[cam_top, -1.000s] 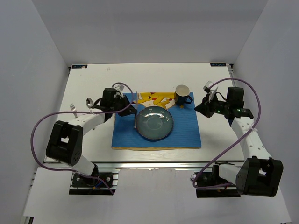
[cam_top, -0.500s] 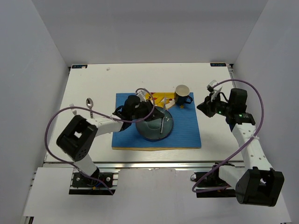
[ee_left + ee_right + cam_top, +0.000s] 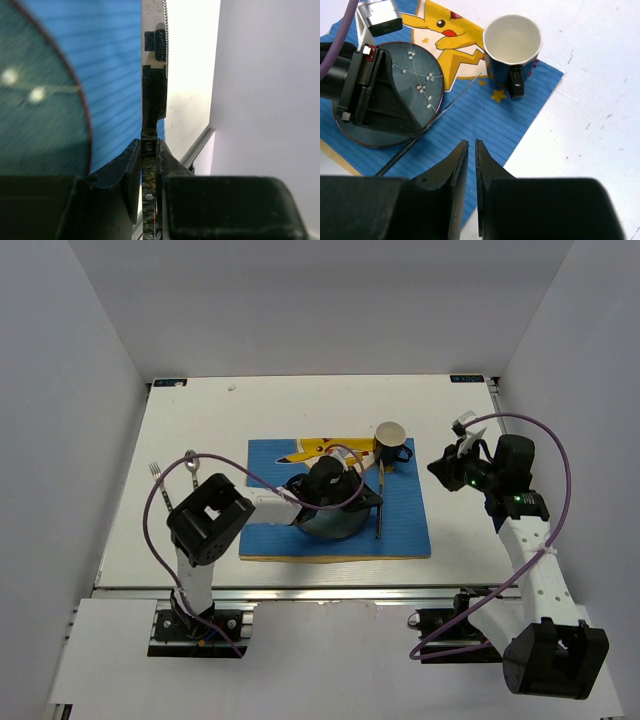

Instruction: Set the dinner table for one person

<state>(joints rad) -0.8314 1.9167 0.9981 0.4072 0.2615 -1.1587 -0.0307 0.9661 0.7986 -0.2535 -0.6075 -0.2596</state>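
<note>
My left gripper [image 3: 368,498] reaches across the dark teal plate [image 3: 318,526] and is shut on a knife [image 3: 379,515]. The knife hangs over the blue placemat [image 3: 405,525], just right of the plate. In the left wrist view its dark handle is clamped between the jaws [image 3: 149,146], and the knife [image 3: 154,90] points away over the placemat's edge. My right gripper [image 3: 437,468] hovers over the white dinner table [image 3: 200,420] to the right of the mug [image 3: 390,440]. In its wrist view its jaws [image 3: 472,145] stand almost together with nothing between them.
A fork [image 3: 158,478] and a spoon [image 3: 191,462] lie on the table left of the placemat. The blue mug [image 3: 512,42] stands upright at the placemat's far right corner. A silver rail [image 3: 330,590] runs along the near edge. White walls enclose the table.
My left arm has swung right, carrying the knife from the plate's left side over the plate to its right side. The right gripper has drawn slightly back to the right.
</note>
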